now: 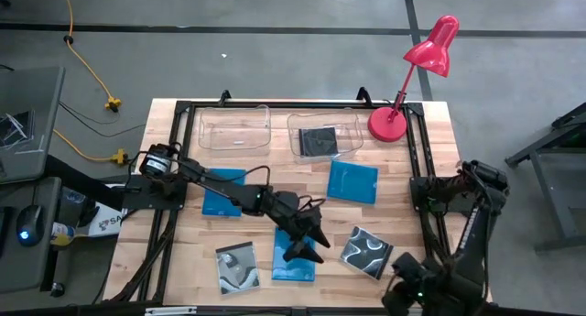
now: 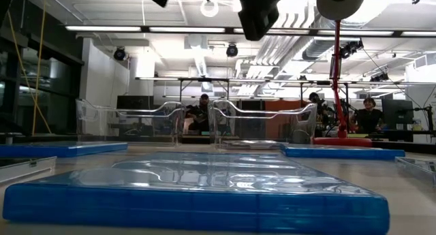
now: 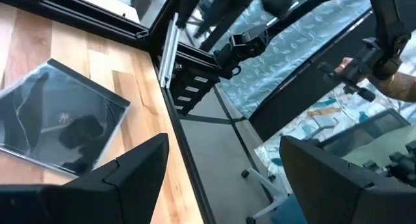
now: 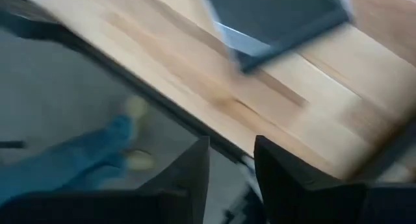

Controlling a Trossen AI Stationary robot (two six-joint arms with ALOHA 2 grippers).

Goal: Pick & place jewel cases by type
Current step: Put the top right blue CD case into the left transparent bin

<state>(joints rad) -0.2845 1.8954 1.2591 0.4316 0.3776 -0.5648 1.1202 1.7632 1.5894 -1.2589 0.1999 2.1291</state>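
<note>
Three blue jewel cases lie flat on the table: one at the left, one right of centre, one near the front edge, which fills the low view. Two black cases with swirl covers lie at the front left and front right. A third black case lies in the right clear tub. My left gripper hangs open above the front blue case, clear of it; its wrist view shows a swirl case. My right gripper is moving, slightly open at the table's near right corner.
Two clear tubs stand at the far edge, the left one bare, the right one holding a black case. A red desk lamp stands at the far right. A black frame rail runs round the table.
</note>
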